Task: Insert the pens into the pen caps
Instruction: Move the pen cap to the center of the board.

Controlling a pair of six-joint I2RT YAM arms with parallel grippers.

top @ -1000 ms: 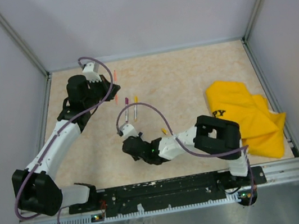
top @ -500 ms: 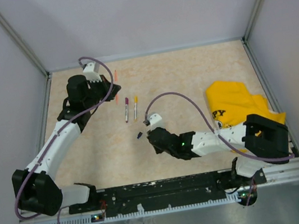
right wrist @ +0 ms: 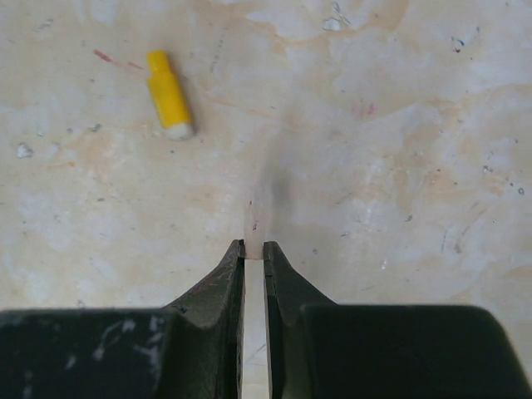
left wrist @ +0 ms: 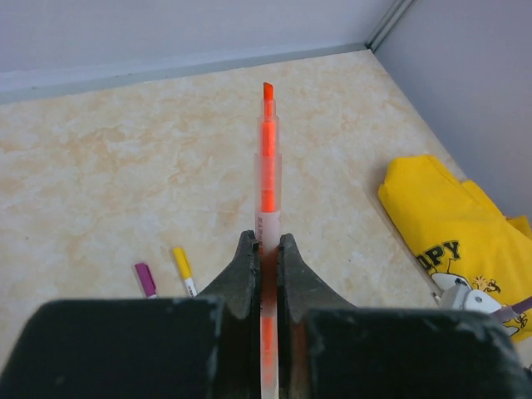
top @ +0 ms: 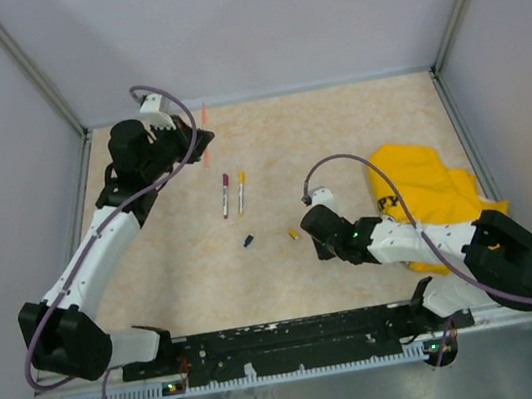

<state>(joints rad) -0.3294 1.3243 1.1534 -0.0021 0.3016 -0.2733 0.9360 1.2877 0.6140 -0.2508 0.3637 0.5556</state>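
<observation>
My left gripper (top: 191,136) (left wrist: 266,246) is shut on an uncapped orange-pink pen (top: 203,118) (left wrist: 268,166), held above the far left of the table with its tip pointing away. Two capped pens lie side by side mid-table, one purple-capped (top: 225,194) (left wrist: 145,279) and one yellow-capped (top: 240,191) (left wrist: 181,268). A dark blue cap (top: 248,241) and a yellow cap (top: 293,234) (right wrist: 169,93) lie loose. My right gripper (top: 308,225) (right wrist: 253,247) hangs low just right of the yellow cap, jaws almost together on a pale, blurred pinkish pen cap (right wrist: 259,208).
A crumpled yellow cloth (top: 439,202) (left wrist: 449,241) lies at the right, beside my right arm. Grey walls close off the left, far and right sides of the beige table (top: 337,138).
My right arm swung from left of centre to the right, uncovering the dark blue and yellow caps. My left gripper rose slightly with the orange-pink pen.
</observation>
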